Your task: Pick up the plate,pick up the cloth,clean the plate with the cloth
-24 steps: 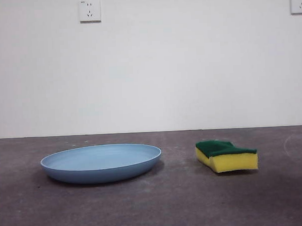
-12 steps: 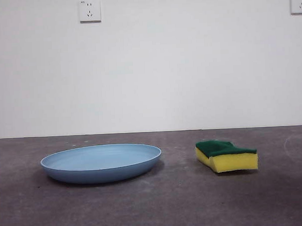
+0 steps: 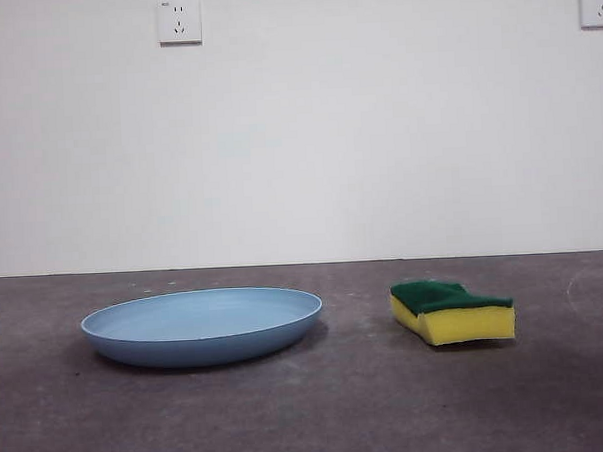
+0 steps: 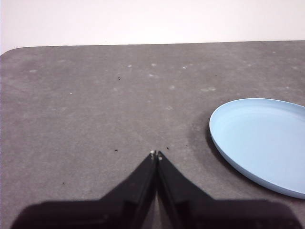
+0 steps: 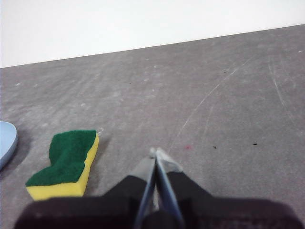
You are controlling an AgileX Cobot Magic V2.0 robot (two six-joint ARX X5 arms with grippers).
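In the front view the light-blue plate (image 3: 203,325) lies flat on the grey table (image 3: 340,414) at lower left of the frame, and the yellow sponge (image 3: 451,312), green scouring side up, sits well apart at lower right. Two wall sockets (image 3: 179,20) hang in the upper corners. The left gripper (image 4: 156,154) hangs above bare table beside the plate, jaws pressed together. The right gripper (image 5: 156,151) hangs near the sponge, jaws likewise closed and empty.

The plate (image 3: 202,325) lay on the table (image 3: 310,416) left of the sponge (image 3: 451,312), well apart, with two wall sockets (image 3: 179,21) behind.
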